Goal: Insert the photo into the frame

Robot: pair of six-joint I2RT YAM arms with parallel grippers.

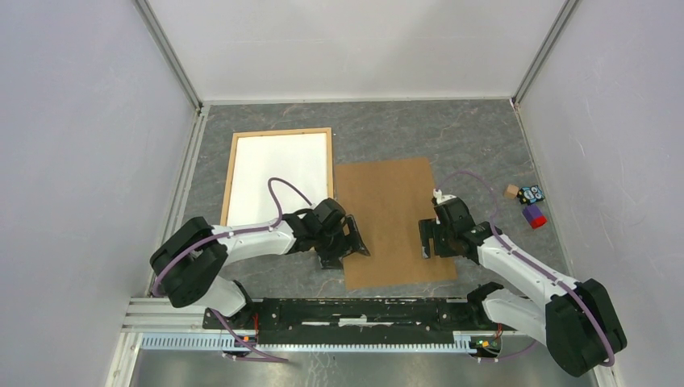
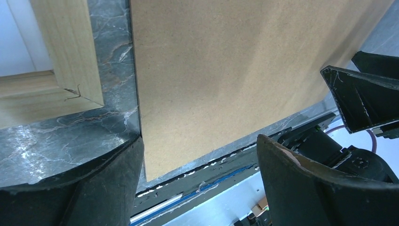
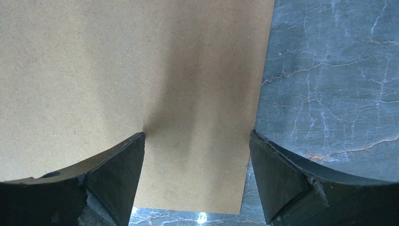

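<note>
Both arms are low over the plain brown rectangular board [image 1: 391,210] on the grey marbled desk [image 1: 452,137]. The left gripper [image 1: 345,246] gapes wide at the board's near-left edge; the right gripper [image 1: 426,238] is just as wide and empty, straddling its near-right edge. The thin light-wood rectangular frame [image 1: 282,131] lies just left of the board with its long axis running away from the bases, so the left arm is nearer. No flower photo shows in any view; it may be hidden beneath the board.

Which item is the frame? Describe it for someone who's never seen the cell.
On the grey marbled table, look far left, beside the plain brown board. The frame is the rectangle of thin light-wood strips around a white inside; the board has no border.
</note>
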